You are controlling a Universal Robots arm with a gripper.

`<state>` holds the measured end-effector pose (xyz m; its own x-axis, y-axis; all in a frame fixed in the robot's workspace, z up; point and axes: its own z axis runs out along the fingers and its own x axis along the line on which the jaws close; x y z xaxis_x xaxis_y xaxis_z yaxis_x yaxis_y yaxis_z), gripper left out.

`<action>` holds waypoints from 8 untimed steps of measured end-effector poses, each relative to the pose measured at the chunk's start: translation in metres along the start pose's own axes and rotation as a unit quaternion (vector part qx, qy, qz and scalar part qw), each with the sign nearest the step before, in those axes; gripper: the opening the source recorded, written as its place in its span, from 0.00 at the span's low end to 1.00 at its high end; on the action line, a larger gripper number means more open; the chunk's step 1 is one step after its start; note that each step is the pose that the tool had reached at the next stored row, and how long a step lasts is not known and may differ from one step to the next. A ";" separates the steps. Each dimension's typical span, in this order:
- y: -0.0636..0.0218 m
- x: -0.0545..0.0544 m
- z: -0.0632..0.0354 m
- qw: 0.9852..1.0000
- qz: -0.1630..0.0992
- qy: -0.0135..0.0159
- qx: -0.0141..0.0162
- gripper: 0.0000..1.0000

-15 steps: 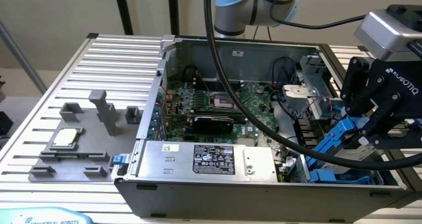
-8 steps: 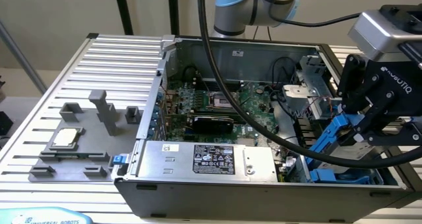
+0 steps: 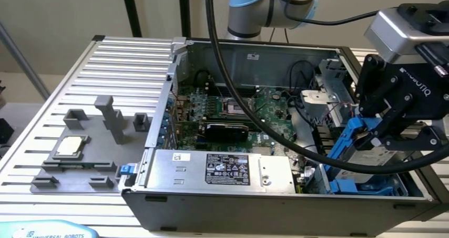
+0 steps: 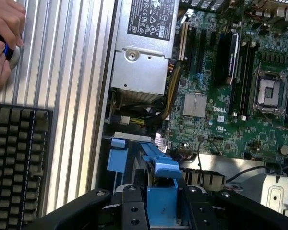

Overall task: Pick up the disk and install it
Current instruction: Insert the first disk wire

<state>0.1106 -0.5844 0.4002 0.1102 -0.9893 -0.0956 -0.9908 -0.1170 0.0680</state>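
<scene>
**bench_guy:** Ribbed aluminium table (image 3: 126, 59), beige wall behind, and an open PC case (image 3: 281, 209) lying on it. Anyone make out what the gripper's got?

**drivebay:** Yep. The gripper (image 3: 375, 138) is over the end of the case at the exterior view's right. Its fingers (image 3: 403, 135) are pinched in narrow on the disk (image 3: 353, 135), clamped on the blue carrier. In the wrist view that blue plastic sits right between the two black fingers. The disk is tilted, with its low end down in the drive bay and its high end up in the grip.

**bench_guy:** And around it?

**drivebay:** Just beside the bay is the motherboard (image 3: 238, 112), and the grey power supply (image 3: 224, 169) runs along the near wall. A fat black cable (image 3: 228, 80) loops across the whole case. Well apart, on the table at the exterior view's left, is a grey fixture (image 3: 77, 167) with a small square chip (image 3: 72, 145) on it. The wrist view also catches a person's hand (image 4: 5, 28) on the table.

**bench_guy:** Anything you can't tell?

**drivebay:** There's more blue plastic (image 3: 348, 185) in the bay, and I can't say if it's the same carrier. The gripper covers the upper end of the disk. The arm (image 3: 270, 7) is cut off at the frame edge, and whatever the hand is on is too small to make out.
</scene>
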 end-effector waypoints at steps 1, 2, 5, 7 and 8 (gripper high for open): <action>-0.0001 0.000 0.0007 1.000 -0.001 -0.001 0.000 0.33; -0.0002 -0.001 0.0015 1.000 -0.001 -0.001 0.000 0.33; -0.0004 -0.002 0.0026 1.000 -0.003 -0.002 0.000 0.33; -0.0005 -0.002 0.0027 1.000 -0.004 -0.002 0.000 0.34; -0.0005 -0.002 0.0028 1.000 -0.004 -0.002 0.000 0.34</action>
<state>0.1106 -0.5819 0.3976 0.1180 -0.9879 -0.1004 -0.9898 -0.1251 0.0674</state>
